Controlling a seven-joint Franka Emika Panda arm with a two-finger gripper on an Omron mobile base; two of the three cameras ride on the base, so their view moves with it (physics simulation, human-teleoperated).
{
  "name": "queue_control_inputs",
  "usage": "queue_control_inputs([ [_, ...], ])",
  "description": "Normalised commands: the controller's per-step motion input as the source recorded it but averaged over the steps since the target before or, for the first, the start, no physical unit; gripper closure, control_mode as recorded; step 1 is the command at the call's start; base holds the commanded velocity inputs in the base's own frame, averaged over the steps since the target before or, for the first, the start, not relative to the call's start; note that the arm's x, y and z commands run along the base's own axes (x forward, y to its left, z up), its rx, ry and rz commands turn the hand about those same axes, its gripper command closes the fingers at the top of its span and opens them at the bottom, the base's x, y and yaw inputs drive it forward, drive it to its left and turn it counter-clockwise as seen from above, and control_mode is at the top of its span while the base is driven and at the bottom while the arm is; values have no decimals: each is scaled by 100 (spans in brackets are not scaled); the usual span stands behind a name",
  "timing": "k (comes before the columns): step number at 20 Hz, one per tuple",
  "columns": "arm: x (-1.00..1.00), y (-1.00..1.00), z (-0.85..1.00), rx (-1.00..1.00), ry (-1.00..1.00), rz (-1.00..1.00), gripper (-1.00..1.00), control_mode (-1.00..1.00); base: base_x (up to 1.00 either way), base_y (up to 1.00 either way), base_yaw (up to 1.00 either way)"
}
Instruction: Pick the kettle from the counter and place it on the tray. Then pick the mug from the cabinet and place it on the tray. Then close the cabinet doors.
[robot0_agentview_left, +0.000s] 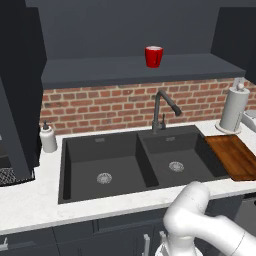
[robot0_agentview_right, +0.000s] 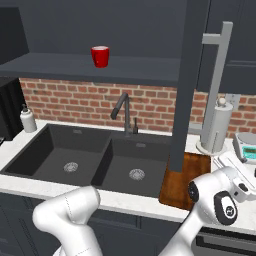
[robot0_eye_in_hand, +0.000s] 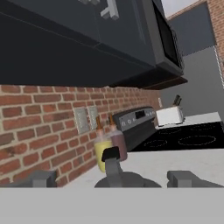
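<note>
Just ahead of the wide-open, empty gripper (robot0_eye_in_hand: 113, 178) sits the kettle (robot0_eye_in_hand: 124, 180), its black handle rising between the two fingertips. My judgement: move forward until the pads flank that handle, then close squarely. The tray (robot0_agentview_left: 235, 156) lies on the white counter (robot0_agentview_left: 30, 200) right of the sink (robot0_agentview_left: 135, 162); the red mug (robot0_agentview_left: 154, 56) waits on the cabinet (robot0_agentview_left: 140, 70) shelf. Brick wall (robot0_eye_in_hand: 43, 118), bottles and a stove (robot0_eye_in_hand: 188, 138) stand beyond.
</note>
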Motion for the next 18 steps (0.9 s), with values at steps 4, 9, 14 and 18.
queue_control_inputs([
  [4,6,-1,-15,0,0,0,-100,-100,0,0,0],
  [9,16,-6,-16,0,0,0,-100,-100,0,0,0],
  [14,20,-9,-6,0,0,0,-100,-100,0,0,0],
  [18,16,-12,-8,0,0,0,-100,-100,0,0,0],
])
